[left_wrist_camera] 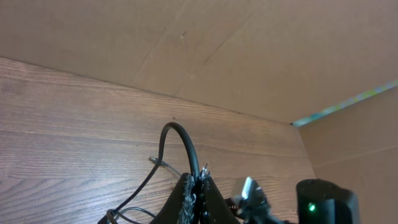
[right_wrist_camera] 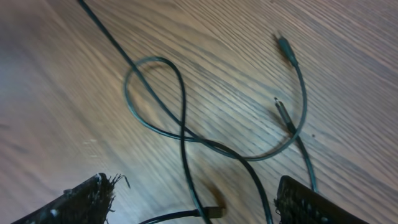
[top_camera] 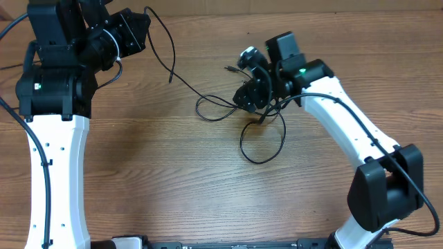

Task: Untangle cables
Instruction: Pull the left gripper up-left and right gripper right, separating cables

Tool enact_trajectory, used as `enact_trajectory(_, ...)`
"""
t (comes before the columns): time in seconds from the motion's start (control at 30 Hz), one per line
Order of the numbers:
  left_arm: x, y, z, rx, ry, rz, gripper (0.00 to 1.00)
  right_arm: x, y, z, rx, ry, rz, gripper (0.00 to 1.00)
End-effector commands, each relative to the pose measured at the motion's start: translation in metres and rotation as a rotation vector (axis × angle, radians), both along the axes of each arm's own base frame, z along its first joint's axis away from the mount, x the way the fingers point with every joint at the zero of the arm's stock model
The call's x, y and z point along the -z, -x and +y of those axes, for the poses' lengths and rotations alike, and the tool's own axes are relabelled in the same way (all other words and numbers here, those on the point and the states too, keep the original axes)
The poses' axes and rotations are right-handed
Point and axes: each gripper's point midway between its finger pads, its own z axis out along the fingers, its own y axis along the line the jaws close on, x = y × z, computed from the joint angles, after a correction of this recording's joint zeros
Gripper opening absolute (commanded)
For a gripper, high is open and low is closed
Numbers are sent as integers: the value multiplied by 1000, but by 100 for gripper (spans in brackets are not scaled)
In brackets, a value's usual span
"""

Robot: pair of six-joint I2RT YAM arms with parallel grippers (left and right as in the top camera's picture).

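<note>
Several thin black cables [top_camera: 216, 108] lie tangled on the wooden table, with one loop [top_camera: 263, 144] toward the front. My left gripper [top_camera: 142, 22] is at the back left, shut on one cable [left_wrist_camera: 177, 132] that arches up from its fingertips [left_wrist_camera: 198, 177]. From there the strand runs down to the tangle. My right gripper [top_camera: 248, 94] hovers over the tangle with its jaws wide apart. In the right wrist view the crossing cables [right_wrist_camera: 183, 134] and a plug end [right_wrist_camera: 214, 212] lie on the table between the open fingers [right_wrist_camera: 93, 199], touching neither. Two more plug tips [right_wrist_camera: 283, 45] lie farther out.
A brown cardboard wall [left_wrist_camera: 249, 50] stands along the table's far edge. Thicker black wires [top_camera: 14, 28] hang by the left arm's base. The right arm's white link [top_camera: 353, 131] stretches across the right side of the table.
</note>
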Motion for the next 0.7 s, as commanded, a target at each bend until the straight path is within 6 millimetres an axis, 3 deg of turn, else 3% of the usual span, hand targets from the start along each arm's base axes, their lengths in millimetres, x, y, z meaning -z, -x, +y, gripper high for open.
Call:
enact_trajectory(0.0, -8, 0, -4, 24, -5, -28, 4, 32, -7, -16, 14, 146, -4, 83)
enact_trajectory(0.3, -9, -1, -4, 22, -6, -35, 4, 84, 5, -13, -12, 166, 142, 69)
enact_trajectory(0.47, -7, -1, -1, 10, -16, -31, 4, 87, 3, -14, -8, 174, 138, 40)
enact_trajectory(0.57, 0, -2, 7, -34, -41, -3, 4, 89, -12, -36, 53, 286, 73, 4)
enact_trajectory(0.67, 14, 2, 17, -67, -116, 36, 4, 79, -38, -78, 205, 469, -36, 4)
